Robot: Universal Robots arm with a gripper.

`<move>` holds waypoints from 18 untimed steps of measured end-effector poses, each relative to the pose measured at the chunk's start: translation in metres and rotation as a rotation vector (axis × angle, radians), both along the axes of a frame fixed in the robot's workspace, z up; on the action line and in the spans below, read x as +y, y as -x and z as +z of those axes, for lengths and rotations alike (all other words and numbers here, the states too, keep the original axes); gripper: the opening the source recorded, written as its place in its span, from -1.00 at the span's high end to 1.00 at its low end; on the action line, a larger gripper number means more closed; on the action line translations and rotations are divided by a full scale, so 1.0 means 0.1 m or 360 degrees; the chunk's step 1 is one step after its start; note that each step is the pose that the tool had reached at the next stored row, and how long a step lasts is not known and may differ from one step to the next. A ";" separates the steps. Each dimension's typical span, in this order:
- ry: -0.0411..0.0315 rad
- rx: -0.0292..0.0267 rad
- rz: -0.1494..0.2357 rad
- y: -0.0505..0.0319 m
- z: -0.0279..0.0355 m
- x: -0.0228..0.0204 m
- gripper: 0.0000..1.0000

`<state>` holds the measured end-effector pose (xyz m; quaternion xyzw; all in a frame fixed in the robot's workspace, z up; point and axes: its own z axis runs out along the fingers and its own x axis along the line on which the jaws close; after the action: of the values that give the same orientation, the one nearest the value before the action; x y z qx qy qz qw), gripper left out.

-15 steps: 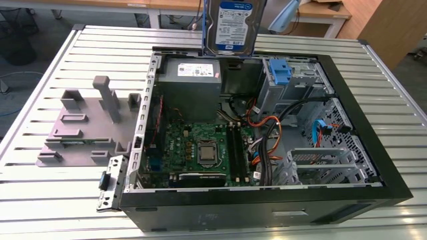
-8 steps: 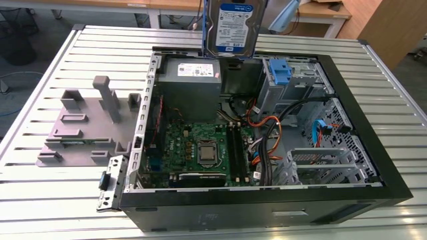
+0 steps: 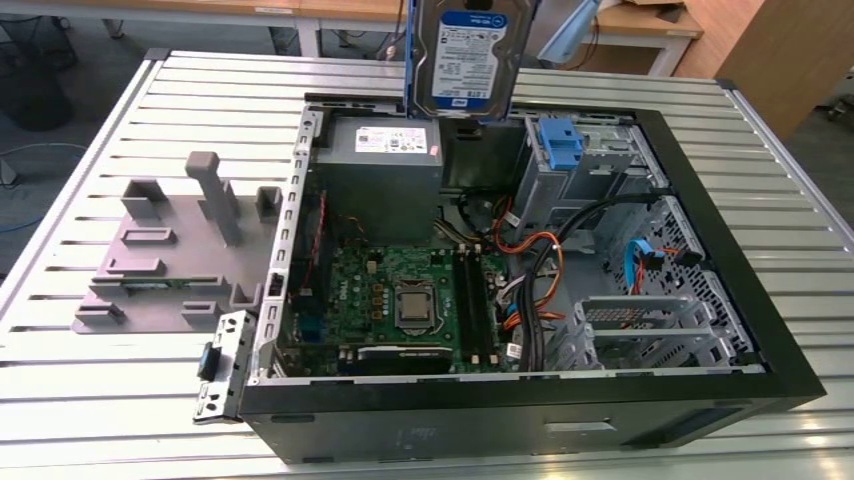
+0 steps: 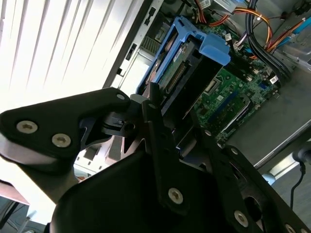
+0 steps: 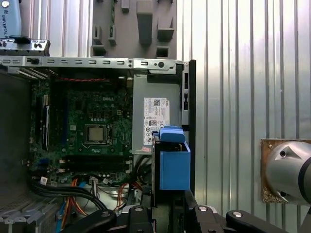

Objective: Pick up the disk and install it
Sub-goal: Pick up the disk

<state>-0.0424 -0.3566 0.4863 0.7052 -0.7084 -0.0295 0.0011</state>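
The disk [image 3: 462, 58], a silver drive with a blue-and-white label in a blue carrier bracket, hangs upright in the air above the far edge of the open computer case [image 3: 507, 425]. It stands over the gap to the right of the grey power supply box [image 3: 380, 160]. In both wrist views my gripper [image 4: 172, 109] [image 5: 167, 213] is shut on the disk [image 4: 187, 58] [image 5: 174, 162], its black fingers [image 4: 151, 104] clamping the flat sides. The blue carrier end points away from the gripper, toward the case interior.
The case lies open on a slatted metal table [image 3: 80, 400], showing a green motherboard [image 3: 400, 300], orange and black cables [image 3: 541, 280], a tall blue latch [image 3: 563, 145] and a metal drive cage [image 3: 641, 330]. A grey fixture [image 3: 174, 250] sits at the exterior view's left.
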 end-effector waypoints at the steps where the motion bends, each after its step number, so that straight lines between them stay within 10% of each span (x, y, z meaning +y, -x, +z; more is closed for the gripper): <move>1: 0.0000 0.00000 0.0000 0.000 0.000 -0.010 0.30; 18: 0.0000 0.00001 0.0000 0.000 -0.002 -0.209 0.30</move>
<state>-0.0424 -0.3775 0.4861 0.7053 -0.7083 -0.0295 0.0012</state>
